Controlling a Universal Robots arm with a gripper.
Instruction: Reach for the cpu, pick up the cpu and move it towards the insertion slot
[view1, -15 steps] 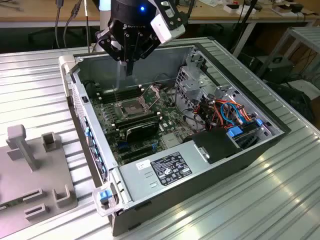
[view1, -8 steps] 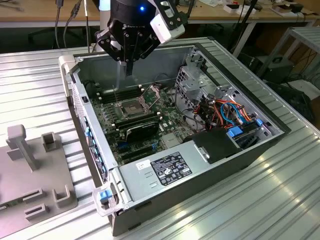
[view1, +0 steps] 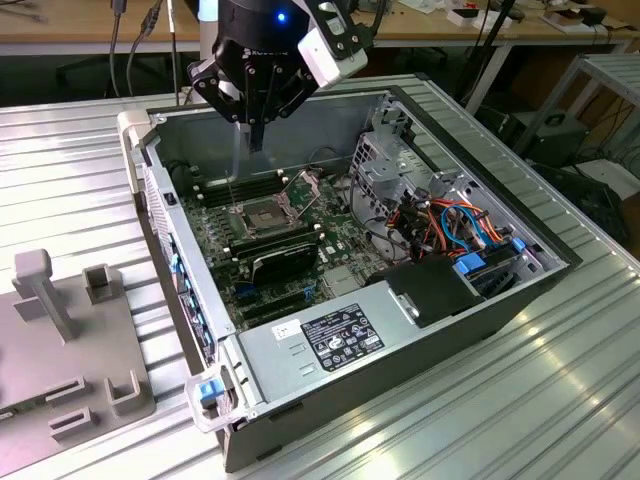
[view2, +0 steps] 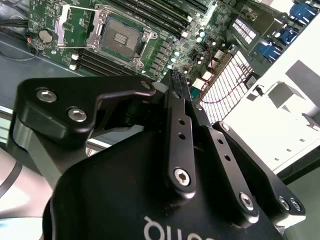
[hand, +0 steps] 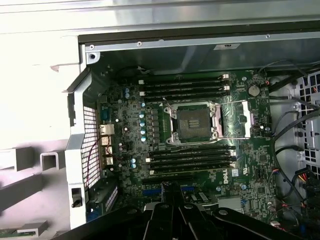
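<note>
— Insertion slot (view1: 262, 213): where do you have it?

— I have it on the green motherboard (hand: 125, 130), at the floor of the open black-and-silver computer case (view1: 440, 375). It is the small square socket with a silver metal frame around a dark brownish centre. I count one socket, and its centre is bare. In the first wrist view two banks of long black memory slots (hand: 187, 88) flank it, one bank on each side.

— And the claw?

— My black two-finger gripper (view1: 256, 140) hangs above the case, over the board, near the socket but apart from it. In the second wrist view the fingers (view2: 181, 115) are pressed together at their tips. The cpu is not between them.

— Any writing I should log?

— One black label with white print (view1: 342, 338) lies on the silver power supply box (view1: 290, 355), and the print is too small for me to read. White lettering on the gripper's body is cut off at the edge of the second wrist view.

— Anything else to count?

— One round silver coin cell (hand: 254, 90) sits on the board. One black finned block (view1: 283, 258) stands beyond a bank of memory slots from the socket. One grey fixture tray (view1: 60, 370) lies outside the case at the exterior view's left, on the ribbed metal table (view1: 520, 420).
</note>
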